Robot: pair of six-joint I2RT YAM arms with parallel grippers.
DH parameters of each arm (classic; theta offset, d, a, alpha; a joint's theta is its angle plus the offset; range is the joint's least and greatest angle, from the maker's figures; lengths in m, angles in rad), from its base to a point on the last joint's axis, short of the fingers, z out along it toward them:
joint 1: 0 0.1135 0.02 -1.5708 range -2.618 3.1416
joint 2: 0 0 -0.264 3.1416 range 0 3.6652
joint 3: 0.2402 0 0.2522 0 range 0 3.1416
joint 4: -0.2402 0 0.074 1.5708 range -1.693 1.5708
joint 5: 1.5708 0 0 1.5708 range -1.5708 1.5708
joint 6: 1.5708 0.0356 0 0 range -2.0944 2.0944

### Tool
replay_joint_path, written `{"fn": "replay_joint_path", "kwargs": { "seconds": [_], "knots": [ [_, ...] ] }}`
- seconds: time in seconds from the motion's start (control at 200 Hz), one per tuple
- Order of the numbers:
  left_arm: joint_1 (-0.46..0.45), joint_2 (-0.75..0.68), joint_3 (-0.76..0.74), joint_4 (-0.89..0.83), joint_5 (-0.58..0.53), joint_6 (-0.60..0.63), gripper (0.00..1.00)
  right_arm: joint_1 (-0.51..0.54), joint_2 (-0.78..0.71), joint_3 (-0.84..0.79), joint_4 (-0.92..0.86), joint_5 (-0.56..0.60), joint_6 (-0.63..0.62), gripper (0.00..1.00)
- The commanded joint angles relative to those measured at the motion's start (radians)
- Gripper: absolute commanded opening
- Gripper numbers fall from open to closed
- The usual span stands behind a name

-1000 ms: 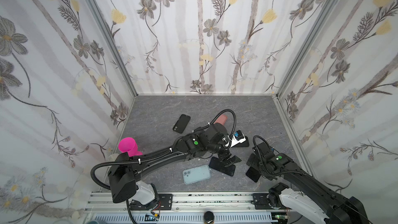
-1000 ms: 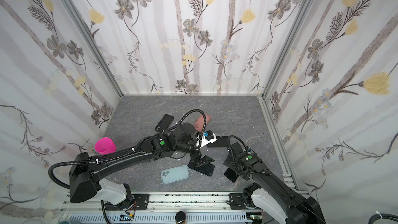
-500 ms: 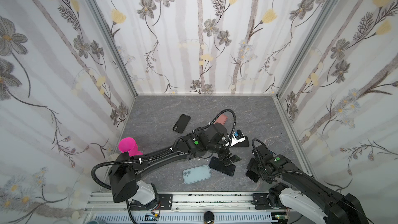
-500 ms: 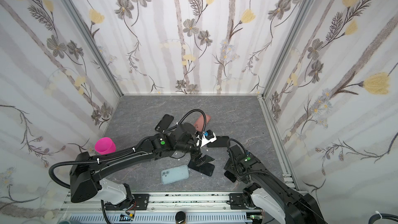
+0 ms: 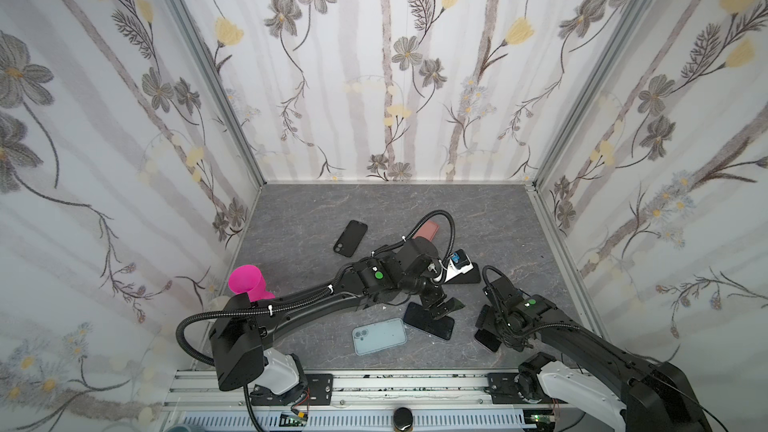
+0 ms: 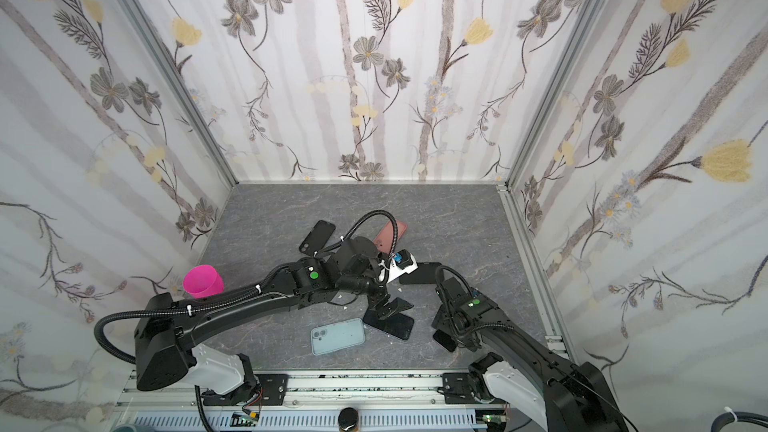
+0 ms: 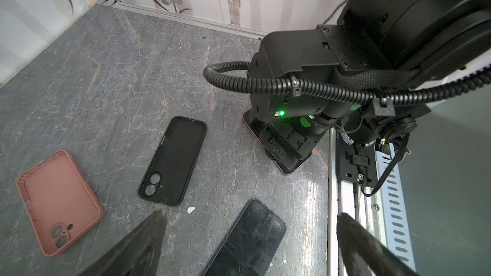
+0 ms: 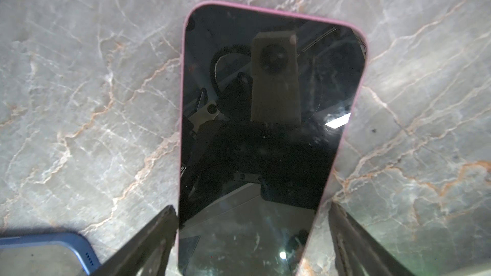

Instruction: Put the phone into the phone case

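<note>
The right tool [image 8: 251,205] stands low over the bench with its jaws apart, one on each long side of the pink-edged phone [image 8: 268,115]. One finger looks to be against the rim, while a sliver of bench [image 8: 79,102] shows beside the other, so nothing is clamped yet. The phone lies flat and screen up near the front edge, toward the right corner, as both top views show [image 5: 487,342]. The grip probably goes best with the fingertips low enough to catch the thin rim rather than the glass, the jaws square to the long edges, and the closure even so the phone is not pushed sideways or tipped. A level lift should keep the slick body from sliding out. The left tool [image 7: 251,217] hangs wide open above a dark phone [image 7: 252,240] near the middle of the front edge, holding nothing. Past it, toward the middle of the bench, lie a black case [image 7: 174,160] and a pink case [image 7: 59,203], both hollow side up. The pink case seems the likely match. The left arm lies across the route, so it probably needs to clear away, or steady the case.
</note>
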Motion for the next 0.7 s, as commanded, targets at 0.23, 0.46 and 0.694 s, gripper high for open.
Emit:
{"fn": "replay_joint_path", "kwargs": {
  "seconds": [0.23,0.46,0.694],
  "knots": [
    [0.000,-0.002,0.013,-0.013,-0.015,0.007,1.00,0.011,0.041,0.014,0.016,-0.044,-0.015,0.86],
    [0.000,-0.002,0.013,-0.017,-0.025,0.010,1.00,0.033,0.071,0.026,0.038,-0.061,-0.019,0.81],
    [-0.001,-0.003,0.012,-0.018,-0.029,0.013,1.00,0.065,0.109,0.040,0.056,-0.061,-0.024,0.81]
  ]
}}
